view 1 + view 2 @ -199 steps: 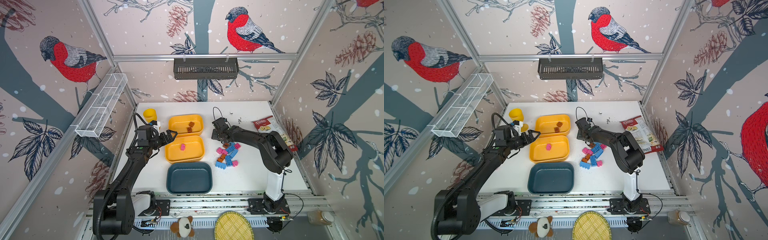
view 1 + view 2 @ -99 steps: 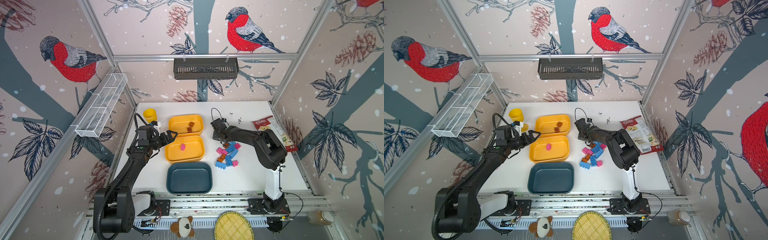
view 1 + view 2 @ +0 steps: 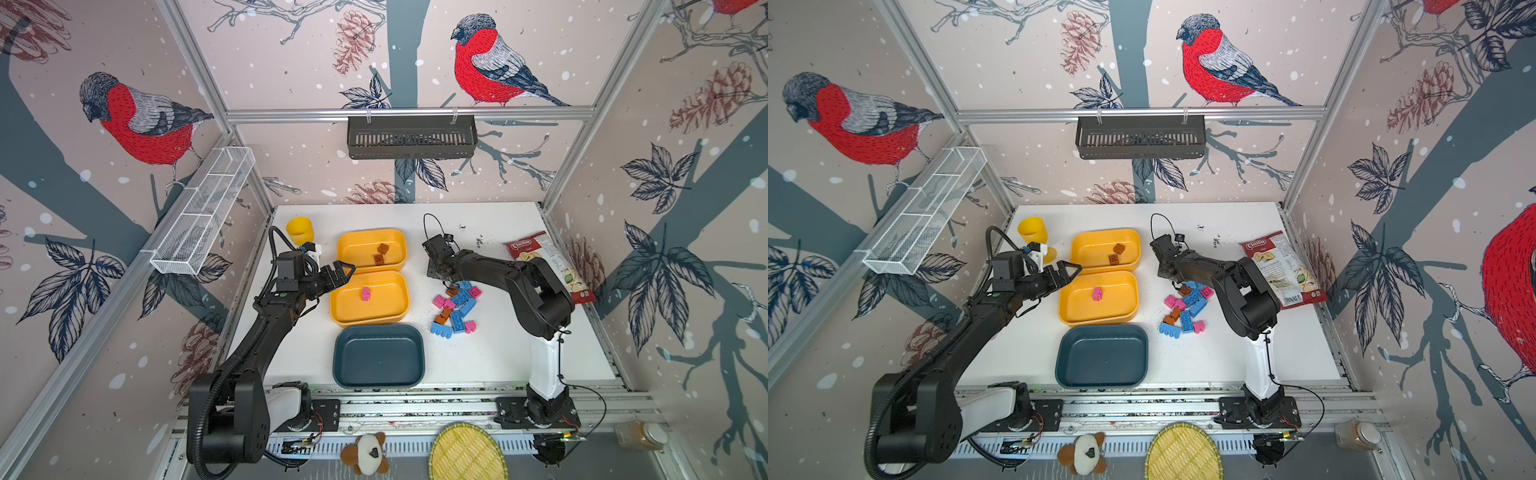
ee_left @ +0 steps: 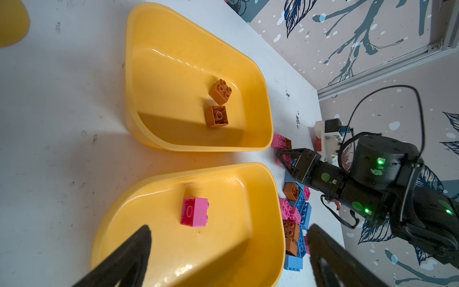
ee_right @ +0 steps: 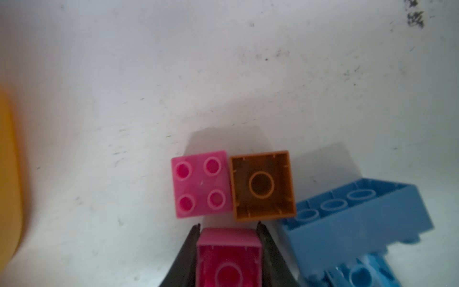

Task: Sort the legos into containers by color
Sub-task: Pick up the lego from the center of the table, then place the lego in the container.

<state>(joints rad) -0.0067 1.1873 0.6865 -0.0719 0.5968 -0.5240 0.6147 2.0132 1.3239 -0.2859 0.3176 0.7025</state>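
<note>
my right pincer (image 5: pixel 228 225) has drawn in from about half open to a tight clamp on a pink lego (image 5: pixel 229 258). its tips now press the brick's two sides, at the end of the pile of legos (image 3: pixel 457 307) nearest the far edge of the bench (image 3: pixel 498 357). my right elbow (image 3: pixel 540 299) has swung slightly toward the bench's left edge.
</note>
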